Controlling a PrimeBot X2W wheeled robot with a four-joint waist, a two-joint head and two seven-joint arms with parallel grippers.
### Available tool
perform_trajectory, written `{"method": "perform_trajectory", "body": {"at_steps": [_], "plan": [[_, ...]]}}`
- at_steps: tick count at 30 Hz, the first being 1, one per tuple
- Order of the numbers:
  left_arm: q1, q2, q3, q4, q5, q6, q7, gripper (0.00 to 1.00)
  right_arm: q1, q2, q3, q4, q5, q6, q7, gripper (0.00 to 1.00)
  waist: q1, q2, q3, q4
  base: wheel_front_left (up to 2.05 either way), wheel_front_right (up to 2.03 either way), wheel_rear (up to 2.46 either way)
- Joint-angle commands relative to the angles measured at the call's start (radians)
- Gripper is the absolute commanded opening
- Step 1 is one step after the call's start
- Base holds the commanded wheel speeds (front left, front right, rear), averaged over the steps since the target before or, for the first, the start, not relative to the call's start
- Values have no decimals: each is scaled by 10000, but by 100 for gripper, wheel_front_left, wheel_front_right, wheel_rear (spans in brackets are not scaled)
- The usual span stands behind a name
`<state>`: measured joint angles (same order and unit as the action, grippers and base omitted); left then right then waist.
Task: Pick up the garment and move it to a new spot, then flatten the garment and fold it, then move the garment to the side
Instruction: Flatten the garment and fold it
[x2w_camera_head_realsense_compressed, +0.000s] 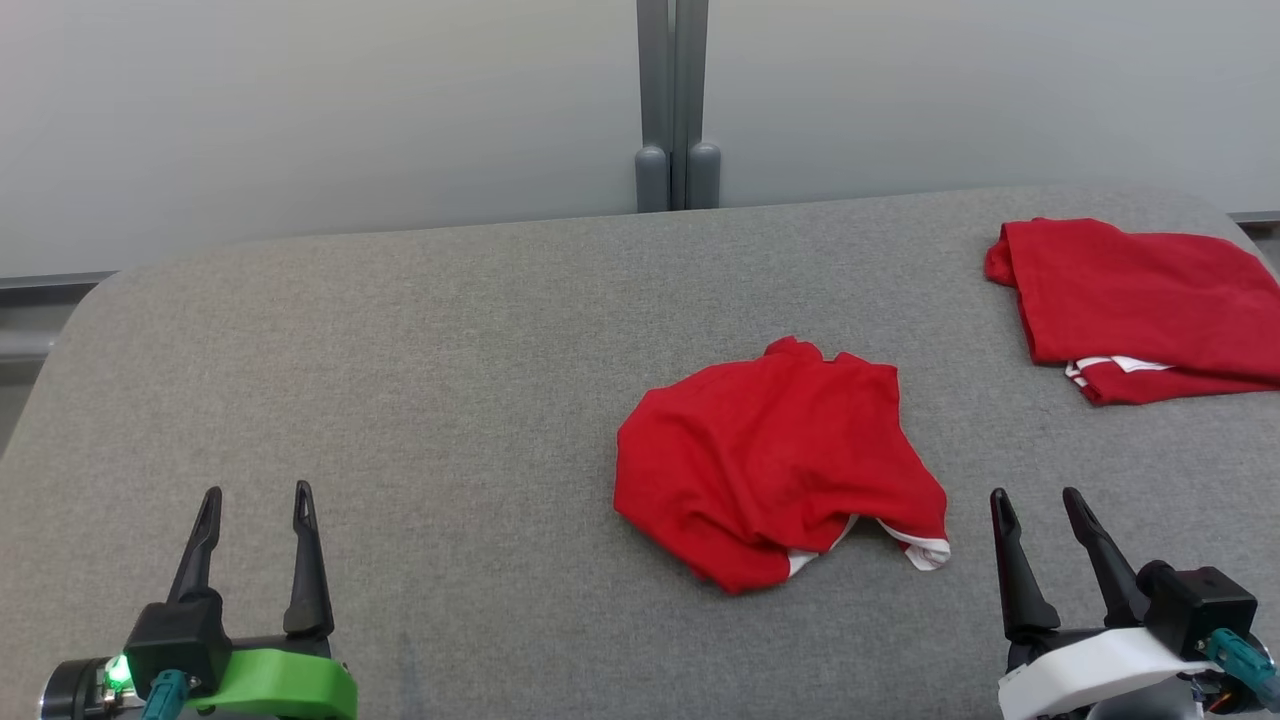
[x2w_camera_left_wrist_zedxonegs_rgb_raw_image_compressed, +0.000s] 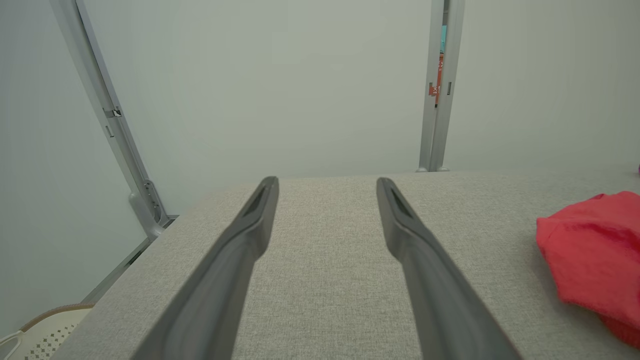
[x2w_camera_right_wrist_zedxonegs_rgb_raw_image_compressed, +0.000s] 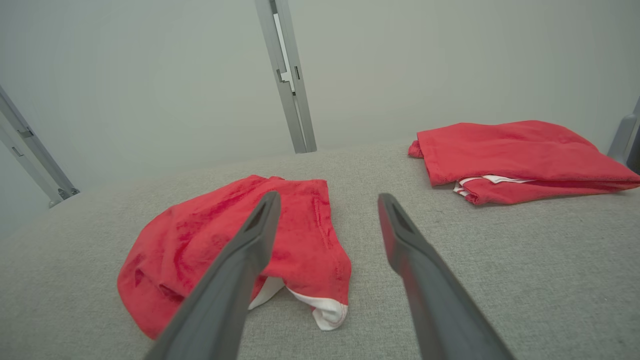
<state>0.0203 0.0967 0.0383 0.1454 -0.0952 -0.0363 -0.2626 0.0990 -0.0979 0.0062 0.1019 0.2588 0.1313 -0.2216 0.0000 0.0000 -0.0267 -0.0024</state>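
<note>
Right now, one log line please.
crumpled red cloth garment: centre | folded red cloth garment: far right | left tool: open | right tool: open

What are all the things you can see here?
crumpled cloth garment: one, red with white trim, middle of the table
folded cloth garment: one, red with white trim, table's far right corner
fabric-covered table: one, grey, under both garments
upright metal posts: several, grey, behind the table
perforated basket: one, cream, beside the table's left edge, lower down
left gripper: one, dark fingers, open, near left over bare table
right gripper: one, dark fingers, open, near right, touching no garment
</note>
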Motion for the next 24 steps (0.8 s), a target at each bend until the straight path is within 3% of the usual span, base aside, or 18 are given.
{"method": "perform_trajectory", "body": {"at_steps": [1,14,24], "plan": [[-140,-23,57,36,149,-53,-25,100,122,-25,8,6,-28,-11,12,100,0,0,-7,3,0,0,0],[-97,-95,169,90,222,-143,-25,100,121,-41,19,74,-67,-11,109,100,0,0,-40,3,0,0,0],[-295,-202,27,146,329,-161,-25,100,-1708,-796,1048,784,-295,-11,812,100,0,0,209,188,0,0,0]]}}
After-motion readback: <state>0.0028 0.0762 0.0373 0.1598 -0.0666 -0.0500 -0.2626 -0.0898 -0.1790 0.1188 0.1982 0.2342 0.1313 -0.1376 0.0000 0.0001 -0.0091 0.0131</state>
